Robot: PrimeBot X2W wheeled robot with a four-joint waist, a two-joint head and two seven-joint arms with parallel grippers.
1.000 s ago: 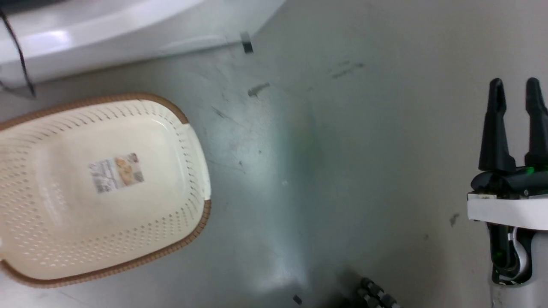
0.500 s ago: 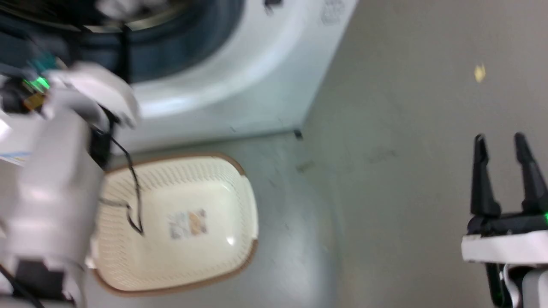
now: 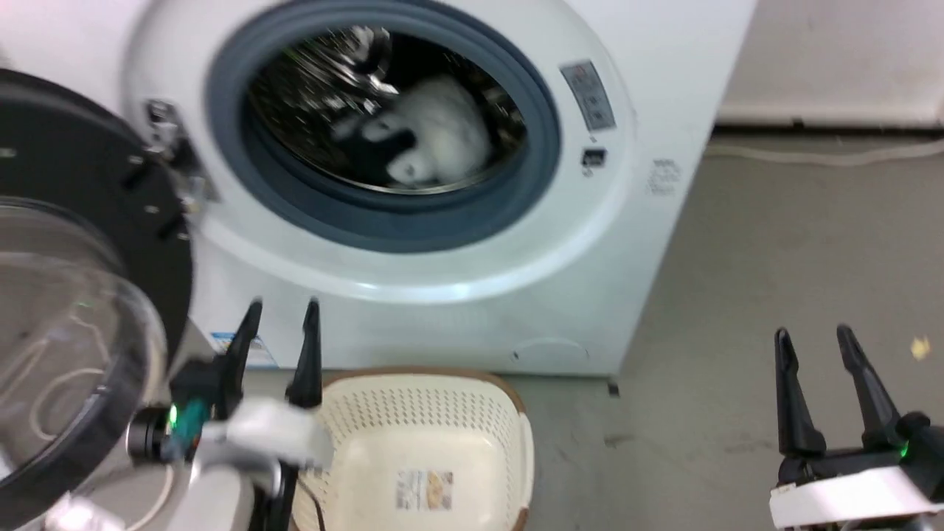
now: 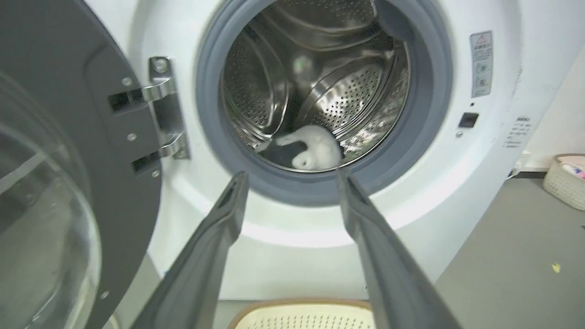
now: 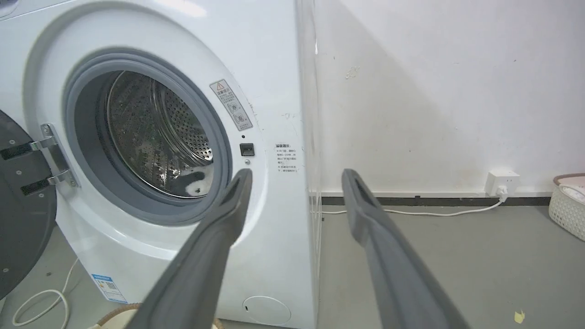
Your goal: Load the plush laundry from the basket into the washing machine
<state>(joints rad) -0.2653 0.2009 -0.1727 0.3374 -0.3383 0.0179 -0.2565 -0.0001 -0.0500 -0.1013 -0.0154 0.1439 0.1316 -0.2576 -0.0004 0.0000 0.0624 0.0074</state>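
Observation:
The plush laundry (image 3: 435,136), white with black patches, lies inside the steel drum of the washing machine (image 3: 516,295); it also shows low in the drum in the left wrist view (image 4: 315,148) and the right wrist view (image 5: 196,183). The cream basket (image 3: 442,409) stands on the floor before the machine with only a label on its bottom. My left gripper (image 3: 283,305) is open and holds nothing, just left of the basket and below the door opening (image 4: 292,175). My right gripper (image 3: 813,333) is open off to the right (image 5: 297,173).
The black-rimmed clear door (image 3: 74,295) hangs open at the left, close to my left arm. A second pale basket (image 5: 566,205) sits by the wall at far right. A wall socket (image 5: 501,180) feeds a white cable along the skirting. Grey floor stretches right of the machine.
The head camera has swung up from the floor and basket to the machine's front. My left arm, blurred near the drum opening half a second ago, now stands higher in front of the machine.

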